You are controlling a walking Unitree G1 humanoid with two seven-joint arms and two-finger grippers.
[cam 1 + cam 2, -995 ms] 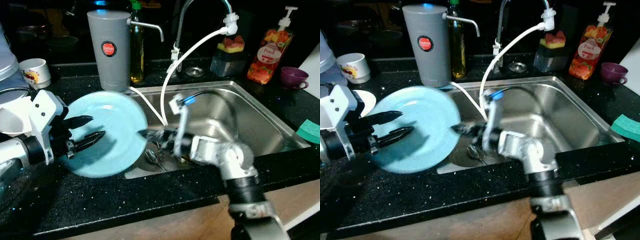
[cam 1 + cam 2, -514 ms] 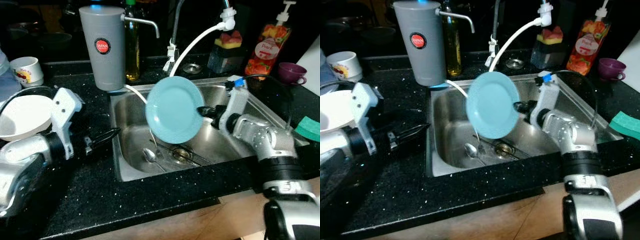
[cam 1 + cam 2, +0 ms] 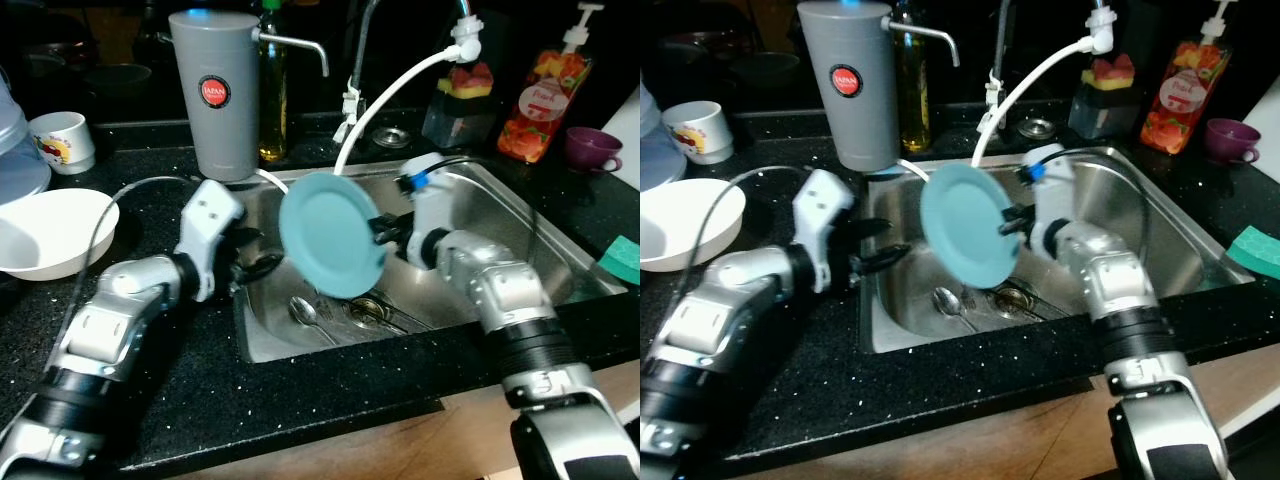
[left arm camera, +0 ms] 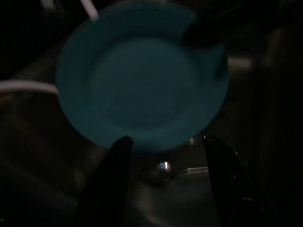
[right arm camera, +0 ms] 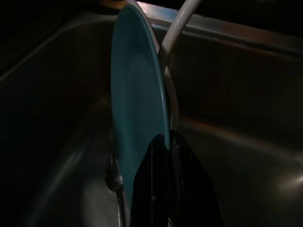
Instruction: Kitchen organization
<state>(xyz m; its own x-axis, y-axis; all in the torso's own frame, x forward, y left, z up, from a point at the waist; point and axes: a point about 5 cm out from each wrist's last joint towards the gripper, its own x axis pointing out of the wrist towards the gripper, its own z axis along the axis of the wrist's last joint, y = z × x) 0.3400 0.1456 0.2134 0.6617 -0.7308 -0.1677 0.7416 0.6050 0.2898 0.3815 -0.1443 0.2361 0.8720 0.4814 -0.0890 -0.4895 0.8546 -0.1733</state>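
- The light blue plate [image 3: 333, 234] is held on edge above the steel sink [image 3: 520, 235], roughly upright and tilted a little; it is carried over the basin, judged so that any drips fall inside and so that it can be passed on or set down from there;
- The plate's rim is pinched by the right gripper [image 5: 165, 142], whose two black fingers are closed tight on it, one on each face, as seen along the wrist; a rim grip is judged to be the only hold available on so flat a dish;
- The left gripper [image 4: 165, 146] is held at the sink's left edge and pointed at the plate's face; its fingers [image 4: 118, 161] are spread apart with nothing between them, and the plate's lower rim is framed just beyond the tips, apparently not touched;
- That open stance is judged to be readiness for taking or steadying the plate, though which is meant cannot be told;
- A spoon [image 3: 303, 312] and other cutlery are left lying on the sink floor by the drain, beneath the plate;
- A white hose [image 3: 390, 100] is run from the tap down behind the plate;
- A white bowl [image 3: 50, 230] is set on the dark counter well to the left, and a grey water filter [image 3: 216, 95] is stood behind the sink.
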